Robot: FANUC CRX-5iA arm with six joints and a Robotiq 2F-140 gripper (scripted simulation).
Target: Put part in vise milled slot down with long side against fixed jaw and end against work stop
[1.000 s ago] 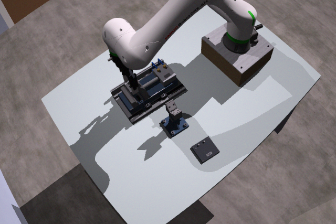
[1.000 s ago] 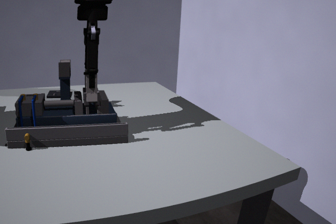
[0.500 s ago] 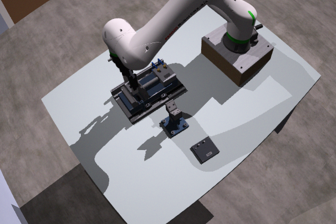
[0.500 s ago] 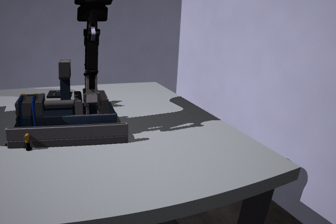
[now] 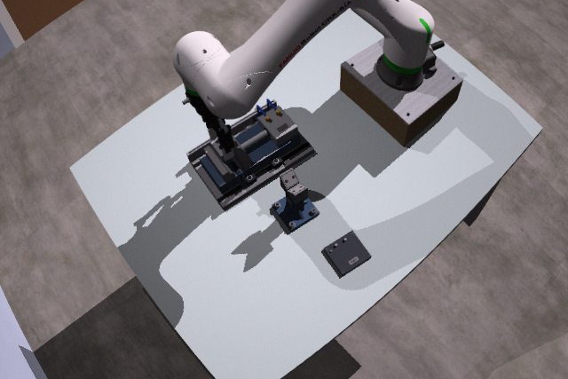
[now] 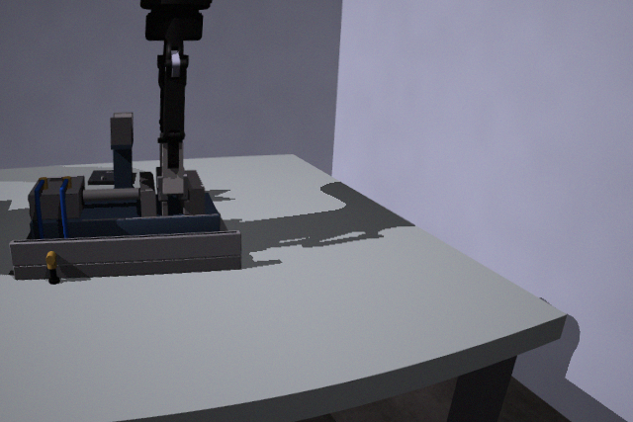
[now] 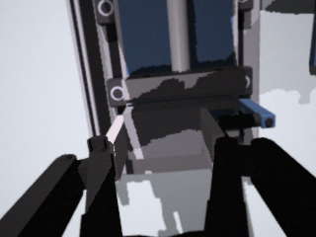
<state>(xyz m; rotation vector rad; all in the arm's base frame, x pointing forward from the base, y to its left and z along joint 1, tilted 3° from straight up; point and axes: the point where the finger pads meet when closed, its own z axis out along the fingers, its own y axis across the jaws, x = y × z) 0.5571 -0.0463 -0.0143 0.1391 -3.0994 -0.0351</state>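
Observation:
My gripper (image 7: 163, 126) is shut on the part (image 7: 168, 140), a grey block, and holds it down between the jaws of the vise (image 5: 249, 152). In the exterior view the part (image 6: 166, 195) sits low between the moving jaw (image 6: 146, 194) on the cylinder's rod and the fixed jaw (image 6: 197, 193). I cannot tell whether it touches the bars or the fixed jaw. In the wrist view the blue work stop (image 7: 257, 111) points in at the right, close to the part's end. The slot is hidden.
The V-block (image 5: 293, 189) stands on its blue base just in front of the vise. The dark infeed plate (image 5: 346, 253) lies bare further towards the table's front. The robot's base block (image 5: 401, 85) is at the back right. The air cylinder (image 6: 53, 203) with blue hoses is at the vise's right end.

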